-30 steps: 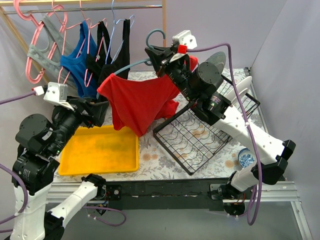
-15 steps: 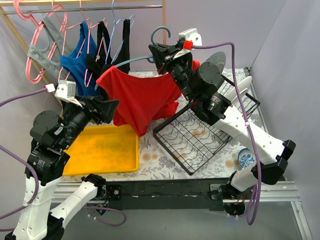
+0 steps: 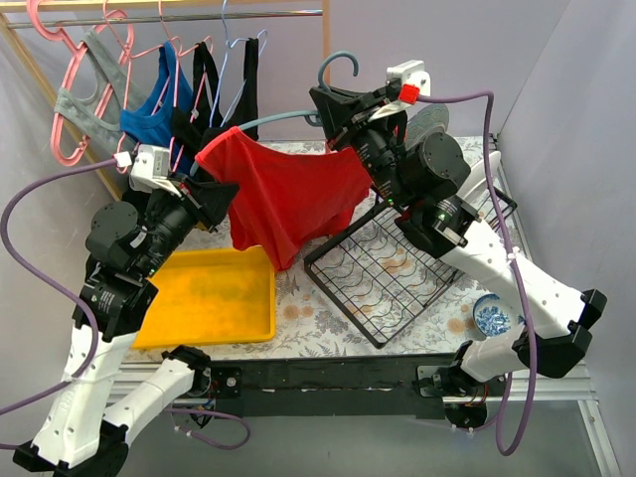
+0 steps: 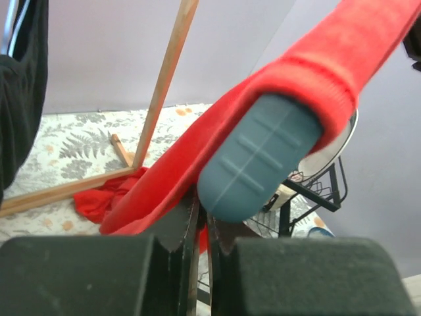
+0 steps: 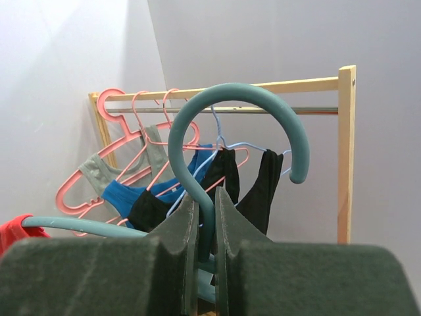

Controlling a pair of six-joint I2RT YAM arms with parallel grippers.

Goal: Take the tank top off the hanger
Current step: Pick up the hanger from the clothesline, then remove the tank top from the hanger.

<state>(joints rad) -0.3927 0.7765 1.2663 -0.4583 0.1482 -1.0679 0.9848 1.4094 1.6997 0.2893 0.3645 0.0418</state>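
A red tank top [image 3: 288, 194] hangs on a teal hanger [image 3: 268, 121] held up over the table. My right gripper [image 3: 333, 109] is shut on the hanger's neck, just below the hook [image 5: 230, 99], with both jaws pressed against the stem in the right wrist view [image 5: 206, 204]. My left gripper [image 3: 231, 189] is at the garment's left shoulder. In the left wrist view its jaws [image 4: 204, 210] are closed just under the hanger's rounded end [image 4: 263, 161], with red fabric pinched between them. The strap [image 4: 329, 66] stretches over that end.
A yellow tray [image 3: 199, 298] lies at the front left and a black wire dish rack [image 3: 388, 268] with plates at the right. Behind, a wooden clothes rail [image 3: 199, 15] carries pink and blue hangers with grey, blue and black tops. A small patterned bowl [image 3: 489, 314] sits front right.
My left gripper moved right to the tank top's left shoulder and went from open to shut on the fabric. The right arm carried the hanger a little to the right.
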